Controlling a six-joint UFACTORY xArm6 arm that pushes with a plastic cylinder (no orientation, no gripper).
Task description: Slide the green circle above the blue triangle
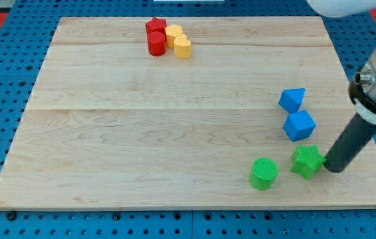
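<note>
The green circle (264, 173) lies near the view's bottom right on the wooden board (141, 133). A green star (307, 161) sits just to its right. Two blue blocks stand above them: a blue triangle-like block (292, 99) and a blue cube-like block (299, 125) below it. My tip (332, 167) is at the right side of the green star, touching or nearly touching it, and to the right of the green circle.
At the view's top, left of centre, a red star (155, 27) and a red cylinder (156, 44) stand beside a yellow block (173, 33) and a yellow heart (183, 47). The board's right edge is close to my tip.
</note>
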